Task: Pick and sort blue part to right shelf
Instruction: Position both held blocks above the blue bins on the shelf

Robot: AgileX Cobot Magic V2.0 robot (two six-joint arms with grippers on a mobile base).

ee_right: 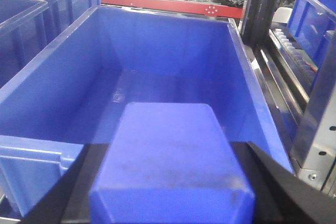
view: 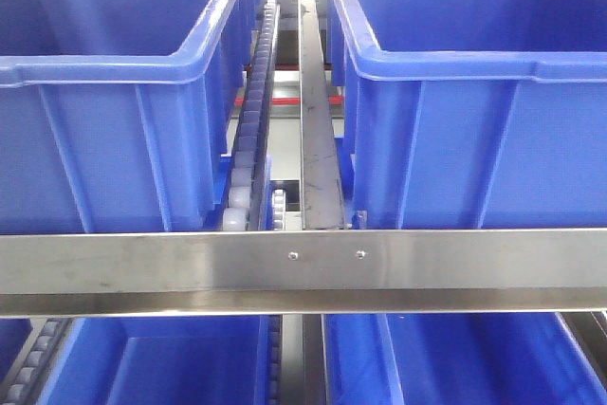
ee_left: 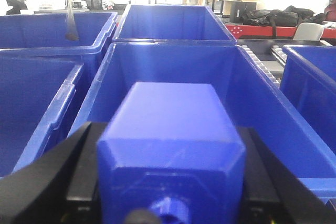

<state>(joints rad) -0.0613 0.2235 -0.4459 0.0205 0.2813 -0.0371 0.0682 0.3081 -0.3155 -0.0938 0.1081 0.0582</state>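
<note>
Both blocks fill the wrist views, their lower ends cut off. The left claw [ee_left: 168, 182] clamps a blue part [ee_left: 170, 145] over an open bin [ee_left: 252, 93]. The right claw [ee_right: 168, 192] grips another blue block [ee_right: 170, 166] above an open bin [ee_right: 52, 77] on the right shelf [view: 303, 267].

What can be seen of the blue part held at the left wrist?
The blue part is a boxy block of matte blue plastic with bevelled edges and faint scuffs, filling the lower centre of the left wrist view. A round knob-like end faces the camera at the bottom edge, blurred. The left hand is shut on it, black fingers pressing both sides. It is held in the air before an open blue bin, whose floor cannot be seen.
</note>
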